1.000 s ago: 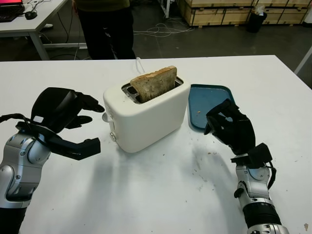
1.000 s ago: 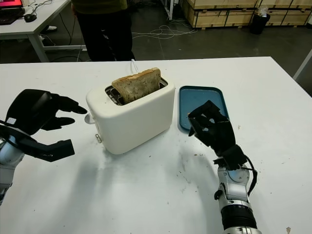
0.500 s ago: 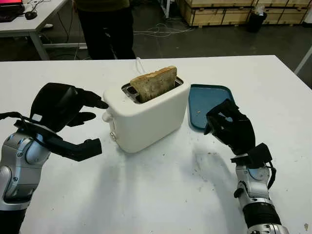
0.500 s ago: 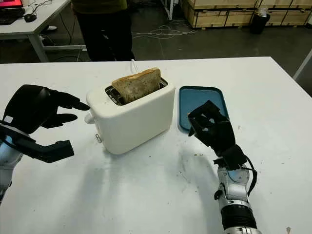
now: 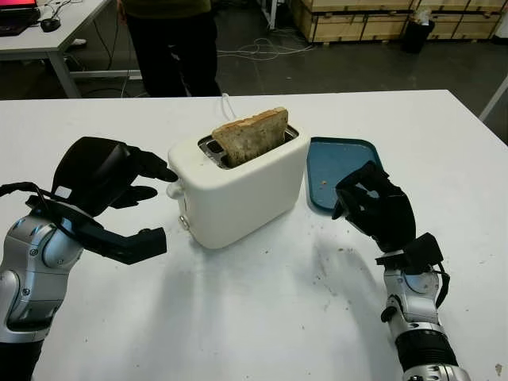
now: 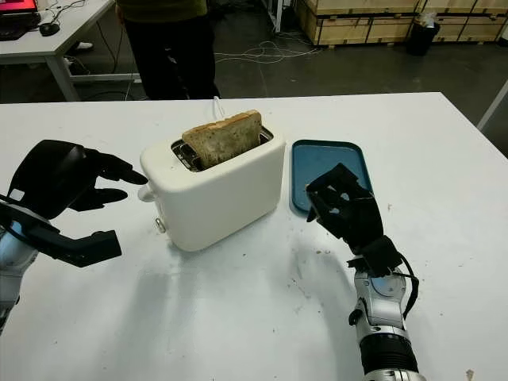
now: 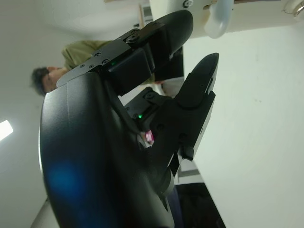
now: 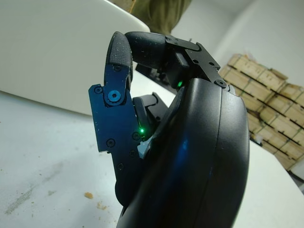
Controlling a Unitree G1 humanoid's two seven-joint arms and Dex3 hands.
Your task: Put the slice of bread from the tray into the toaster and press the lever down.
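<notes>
A white toaster point(image 5: 238, 190) stands mid-table with a browned slice of bread point(image 5: 251, 135) sticking halfway out of its slot. Its white lever knob point(image 5: 173, 190) is at the end facing my left hand point(image 5: 161, 205). That hand is open, with its top fingertip just above the knob and the thumb lower down in front of the toaster. Up close, the knob point(image 7: 219, 21) sits right at the fingertips. The blue tray point(image 5: 343, 159) lies to the right of the toaster and holds only crumbs. My right hand point(image 5: 369, 202) hovers at the tray's near edge, fingers curled, holding nothing.
A person point(image 5: 171, 40) stands behind the table's far edge. The toaster's white cord point(image 5: 226, 103) runs off the back. Crumbs point(image 5: 325, 270) are scattered on the white table in front of the tray. Wooden crates point(image 5: 373, 16) stand on the floor beyond.
My left hand has moved right toward the toaster, bringing its top fingertip to the lever knob. The bread, toaster and right hand have stayed put.
</notes>
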